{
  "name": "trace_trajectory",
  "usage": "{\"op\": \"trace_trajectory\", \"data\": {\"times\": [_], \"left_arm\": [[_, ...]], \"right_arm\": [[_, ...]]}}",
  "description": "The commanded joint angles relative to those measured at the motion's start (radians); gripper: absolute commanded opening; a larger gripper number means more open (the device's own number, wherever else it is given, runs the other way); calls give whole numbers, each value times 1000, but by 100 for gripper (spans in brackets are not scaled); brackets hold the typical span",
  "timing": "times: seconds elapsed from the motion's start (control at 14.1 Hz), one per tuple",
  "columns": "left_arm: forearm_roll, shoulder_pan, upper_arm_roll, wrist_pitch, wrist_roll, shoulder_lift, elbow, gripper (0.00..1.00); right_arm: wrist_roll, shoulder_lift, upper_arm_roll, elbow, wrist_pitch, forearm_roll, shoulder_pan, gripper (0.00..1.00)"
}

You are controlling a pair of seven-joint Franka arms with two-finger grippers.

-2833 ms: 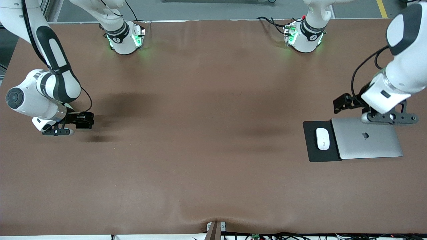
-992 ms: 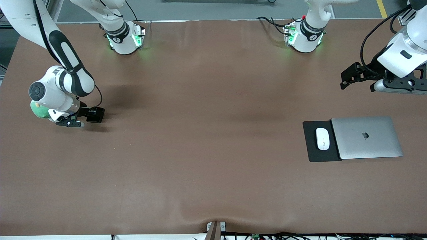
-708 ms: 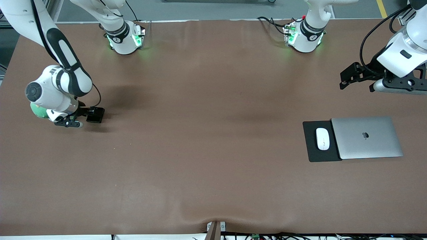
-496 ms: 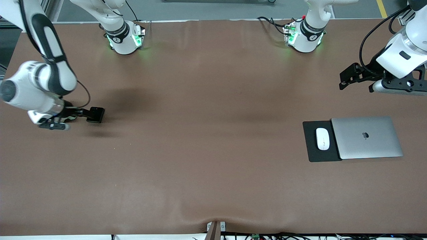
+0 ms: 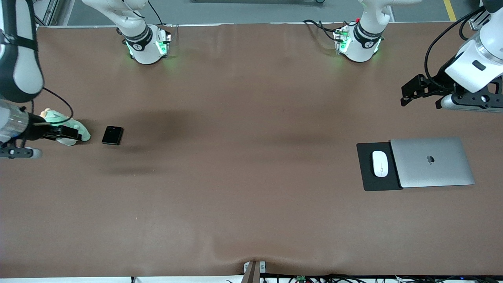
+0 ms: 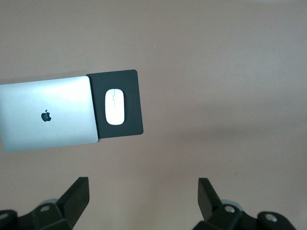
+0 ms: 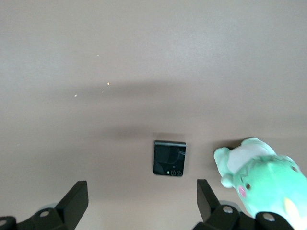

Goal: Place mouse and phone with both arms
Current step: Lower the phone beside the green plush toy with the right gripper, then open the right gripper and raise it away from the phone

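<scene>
The black phone (image 5: 112,135) lies flat on the brown table toward the right arm's end; it also shows in the right wrist view (image 7: 169,158). My right gripper (image 5: 17,152) (image 7: 141,203) is open and empty, raised over the table's edge at that end, apart from the phone. The white mouse (image 5: 380,163) rests on a black mat (image 5: 367,179) toward the left arm's end, and shows in the left wrist view (image 6: 114,106). My left gripper (image 5: 467,103) is open and empty, high over bare table between the laptop and its base (image 6: 143,201).
A closed silver laptop (image 5: 432,162) lies against the mat, overlapping its edge (image 6: 48,115). A green plush toy (image 5: 67,127) sits beside the phone, toward the right arm's end (image 7: 259,177). A brown cloth covers the table.
My right arm has risen and drawn back toward its end of the table, uncovering the plush toy. The phone has stayed in place. My left arm rose from the laptop earlier and now holds still.
</scene>
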Motion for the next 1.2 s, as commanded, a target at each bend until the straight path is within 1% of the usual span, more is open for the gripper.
{"op": "trace_trajectory", "data": {"times": [0.0,0.14,0.21,0.28,0.42,0.64,0.85,0.99,1.13], "left_arm": [[-15,-2,13,-10,7,7,26,100],[-12,0,13,-10,8,7,28,100],[-12,0,13,-10,12,5,28,100],[-12,-2,13,-10,9,5,31,100],[-10,-2,13,-10,-1,4,37,100],[-10,-2,13,-10,2,5,37,100],[-10,0,13,-10,7,5,37,100],[-10,0,13,-10,7,5,37,100],[-10,0,13,-10,9,4,37,100]], "right_arm": [[31,21,1,150,-128,-68,22,100],[66,16,1,224,-222,-76,39,100],[90,8,1,247,-254,-76,47,100],[92,-19,1,246,-259,-79,60,100],[83,-71,2,231,-262,-108,73,100],[77,-169,2,163,-252,-109,71,100],[78,-240,2,163,-261,-103,83,100],[87,-243,2,157,-249,-103,99,100],[86,-243,-1,104,-194,-97,90,100]]}}
